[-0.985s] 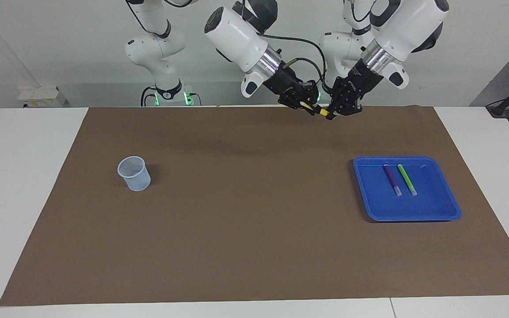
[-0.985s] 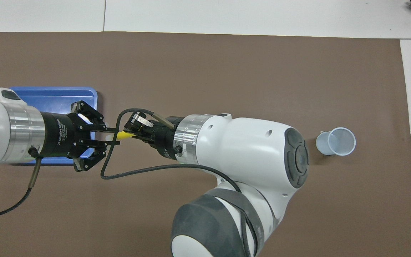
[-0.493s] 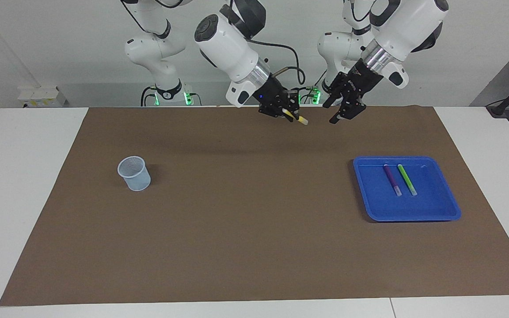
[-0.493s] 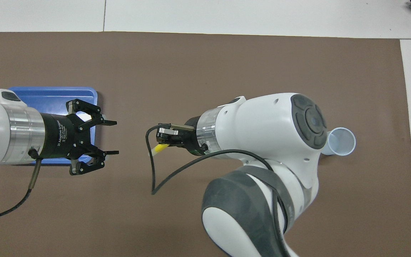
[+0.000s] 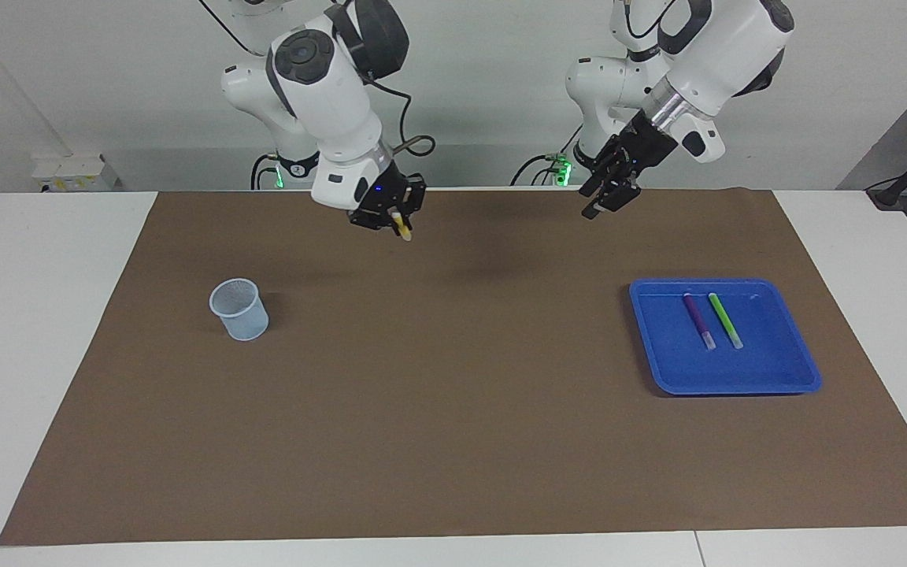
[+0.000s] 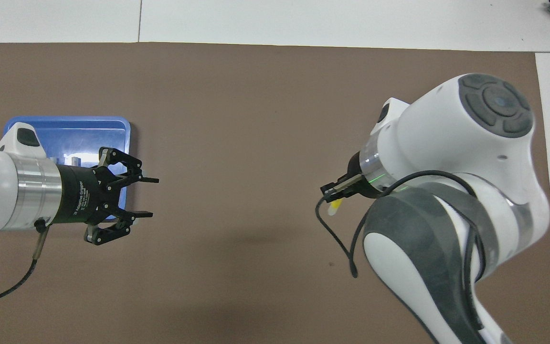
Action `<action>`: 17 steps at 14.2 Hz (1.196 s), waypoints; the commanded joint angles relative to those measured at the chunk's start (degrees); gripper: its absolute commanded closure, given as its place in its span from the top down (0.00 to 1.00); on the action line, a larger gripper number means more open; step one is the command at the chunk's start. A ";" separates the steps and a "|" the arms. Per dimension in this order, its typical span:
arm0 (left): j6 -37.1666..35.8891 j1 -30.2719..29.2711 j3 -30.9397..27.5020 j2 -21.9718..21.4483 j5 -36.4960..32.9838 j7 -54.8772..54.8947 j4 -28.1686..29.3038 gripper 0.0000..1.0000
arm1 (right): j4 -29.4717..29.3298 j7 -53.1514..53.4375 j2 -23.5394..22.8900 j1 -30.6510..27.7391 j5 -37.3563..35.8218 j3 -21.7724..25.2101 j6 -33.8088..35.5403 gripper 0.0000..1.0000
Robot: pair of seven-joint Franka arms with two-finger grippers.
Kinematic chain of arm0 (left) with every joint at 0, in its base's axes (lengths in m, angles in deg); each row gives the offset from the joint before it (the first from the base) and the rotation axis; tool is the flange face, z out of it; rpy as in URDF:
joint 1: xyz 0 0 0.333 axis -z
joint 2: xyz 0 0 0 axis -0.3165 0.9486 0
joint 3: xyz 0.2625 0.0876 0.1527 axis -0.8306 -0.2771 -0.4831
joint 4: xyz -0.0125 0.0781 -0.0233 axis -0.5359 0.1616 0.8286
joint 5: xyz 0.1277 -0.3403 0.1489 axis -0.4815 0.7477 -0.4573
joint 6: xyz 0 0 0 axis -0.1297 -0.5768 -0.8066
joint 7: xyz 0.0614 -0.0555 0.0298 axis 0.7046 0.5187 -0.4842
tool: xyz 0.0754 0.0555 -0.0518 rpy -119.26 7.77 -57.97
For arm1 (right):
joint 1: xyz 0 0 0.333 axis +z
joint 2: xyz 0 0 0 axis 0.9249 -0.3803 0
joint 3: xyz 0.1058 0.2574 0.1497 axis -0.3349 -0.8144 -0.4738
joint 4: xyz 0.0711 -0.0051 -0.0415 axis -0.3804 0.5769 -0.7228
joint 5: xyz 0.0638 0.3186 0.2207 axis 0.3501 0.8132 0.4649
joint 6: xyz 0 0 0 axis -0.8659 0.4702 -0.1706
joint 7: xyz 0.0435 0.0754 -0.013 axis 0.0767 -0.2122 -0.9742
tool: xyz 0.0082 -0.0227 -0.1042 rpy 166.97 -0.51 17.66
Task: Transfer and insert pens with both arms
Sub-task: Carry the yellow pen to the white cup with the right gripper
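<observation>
My right gripper (image 5: 393,213) is shut on the yellow pen (image 5: 402,229), which hangs tip down over the mat between the table's middle and the pale mesh cup (image 5: 239,309). In the overhead view the yellow pen (image 6: 335,206) pokes out below the right gripper (image 6: 333,192), and the right arm hides the cup. My left gripper (image 5: 601,202) hovers open and holds nothing, over the mat beside the blue tray; its fingers (image 6: 150,180) stand apart. The purple pen (image 5: 699,320) and the green pen (image 5: 725,320) lie side by side in the blue tray (image 5: 768,370).
A brown mat (image 5: 453,425) covers most of the white table. The green-lit bases (image 5: 280,169) of my two arms stand at the robots' end. The blue tray (image 6: 74,131) lies partly under my left arm in the overhead view.
The left gripper opened and let go of the yellow pen. The right arm swung toward the cup's end of the table with the pen, turning it tip down.
</observation>
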 commanded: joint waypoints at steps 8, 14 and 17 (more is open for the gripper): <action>-9.84 -11.99 -0.13 -4.15 -6.41 47.92 3.47 0.55 | 17.82 -41.03 5.91 -18.15 -13.76 -0.93 -16.22 0.00; -10.02 -16.21 -0.22 -3.97 -16.87 67.79 3.38 0.54 | 22.48 -44.55 5.91 -21.66 -13.67 -0.84 -21.50 0.00; -8.71 -18.32 -0.22 -3.53 -21.09 76.85 3.47 0.54 | 25.74 -46.38 5.82 -22.81 -13.67 -0.84 -25.11 0.00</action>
